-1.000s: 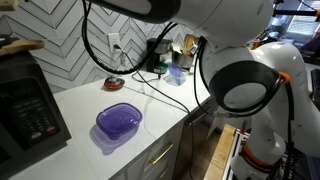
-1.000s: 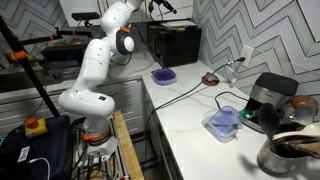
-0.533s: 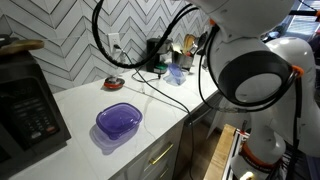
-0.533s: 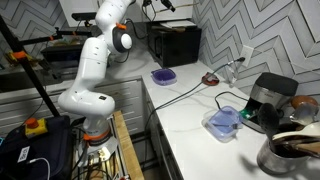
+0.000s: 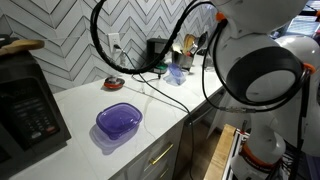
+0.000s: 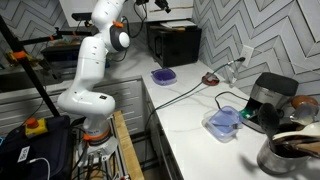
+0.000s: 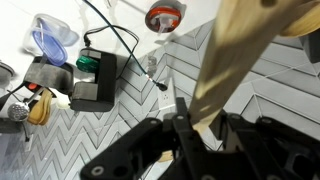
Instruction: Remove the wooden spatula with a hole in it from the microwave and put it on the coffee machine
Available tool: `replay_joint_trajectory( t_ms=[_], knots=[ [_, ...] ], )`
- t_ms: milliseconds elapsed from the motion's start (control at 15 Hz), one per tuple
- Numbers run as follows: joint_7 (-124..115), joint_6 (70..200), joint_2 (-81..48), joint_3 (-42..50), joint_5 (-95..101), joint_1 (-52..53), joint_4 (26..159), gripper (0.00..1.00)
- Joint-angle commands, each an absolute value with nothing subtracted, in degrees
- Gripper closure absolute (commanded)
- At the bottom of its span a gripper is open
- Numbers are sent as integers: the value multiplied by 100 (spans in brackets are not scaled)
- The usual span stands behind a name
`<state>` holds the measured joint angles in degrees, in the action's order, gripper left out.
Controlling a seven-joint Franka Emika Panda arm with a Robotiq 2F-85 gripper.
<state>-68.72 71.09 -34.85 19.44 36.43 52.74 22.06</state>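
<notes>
In the wrist view my gripper [image 7: 205, 128] is shut on a pale wooden spatula [image 7: 235, 50], whose flat blade runs up and out of the frame; no hole shows. In an exterior view the gripper [image 6: 158, 6] is high above the black microwave [image 6: 175, 42]. The microwave also shows at the left edge of an exterior view [image 5: 25, 100], where the gripper is out of view. The small black coffee machine stands far down the counter in one exterior view and close by in the other, and shows from above in the wrist view [image 7: 95, 80].
A purple bowl [image 5: 118, 120] [image 6: 164, 75] sits mid-counter. A wooden utensil [image 5: 20, 45] lies on top of the microwave. A blue container [image 6: 222, 122], a red dish [image 7: 165, 17], cables and a pot of utensils [image 6: 290, 150] crowd the coffee machine's end.
The arm has swung a little; its elbow has shifted in both exterior views. The gripper stays high over the microwave with the spatula still in it.
</notes>
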Motion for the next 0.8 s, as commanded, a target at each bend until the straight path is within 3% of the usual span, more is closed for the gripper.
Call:
replay_joint_trajectory(
  t_ms=[0,733],
  knots=[
    [-7204,6661,-3453,1980,3962,5071,2214,94],
    [-8025,5078,-2854,1753,4102,4049,2178,94]
  ],
)
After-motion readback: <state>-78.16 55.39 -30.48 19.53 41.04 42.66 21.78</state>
